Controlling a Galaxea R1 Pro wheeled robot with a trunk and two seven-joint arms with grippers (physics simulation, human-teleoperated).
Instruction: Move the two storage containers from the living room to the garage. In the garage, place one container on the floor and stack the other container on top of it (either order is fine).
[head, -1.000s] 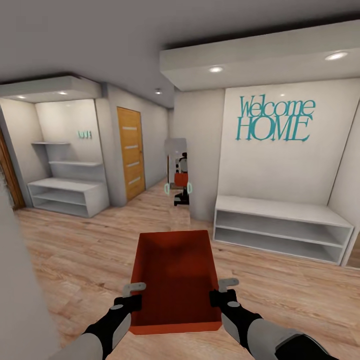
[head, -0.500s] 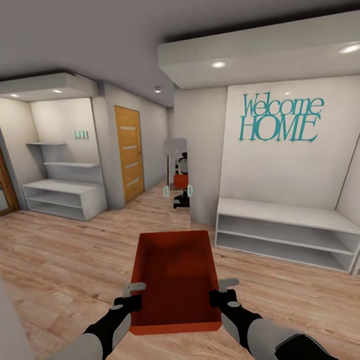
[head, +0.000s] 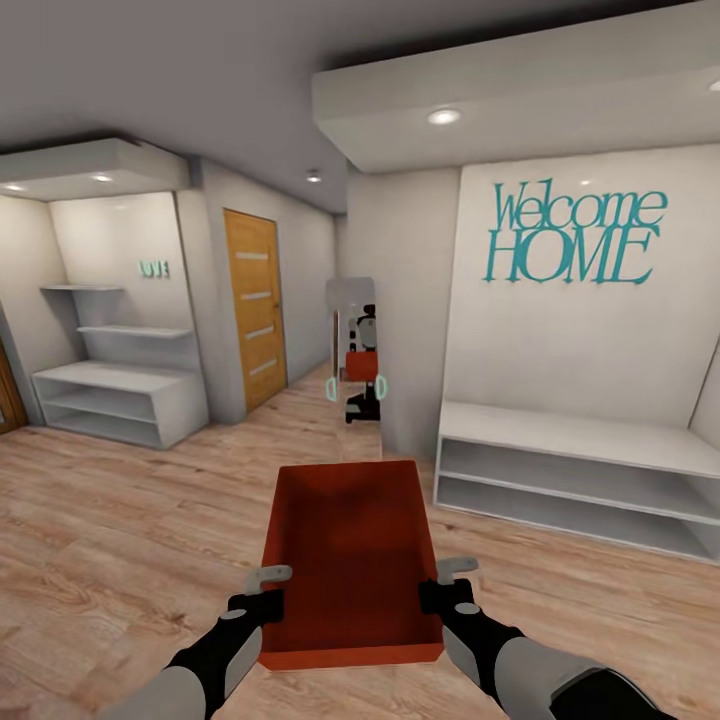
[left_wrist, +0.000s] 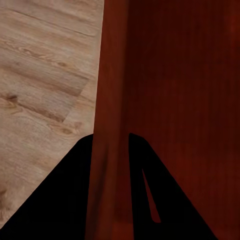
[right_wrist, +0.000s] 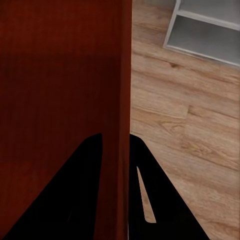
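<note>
One orange-red storage container (head: 350, 555) is carried in front of me above the pale wood-plank flooring, open side up and empty. My left gripper (head: 266, 590) is shut on its left wall (left_wrist: 111, 100), a finger on each side. On the opposite side my right gripper (head: 444, 584) is shut on the right wall (right_wrist: 125, 90) in the same way. The second storage container is out of view. A narrow mirror (head: 355, 365) ahead reflects me holding the tub.
A white low shelf bench (head: 570, 480) stands at the right under a teal "Welcome HOME" sign (head: 575, 232). Another white shelf unit (head: 115, 390) sits in the left alcove. A wooden door (head: 255, 305) lies ahead left, beside a corridor opening.
The whole view has shifted: the walls and shelves slid outward and nearer, so I have moved forward and turned slightly. Both grippers still hold the container the same way.
</note>
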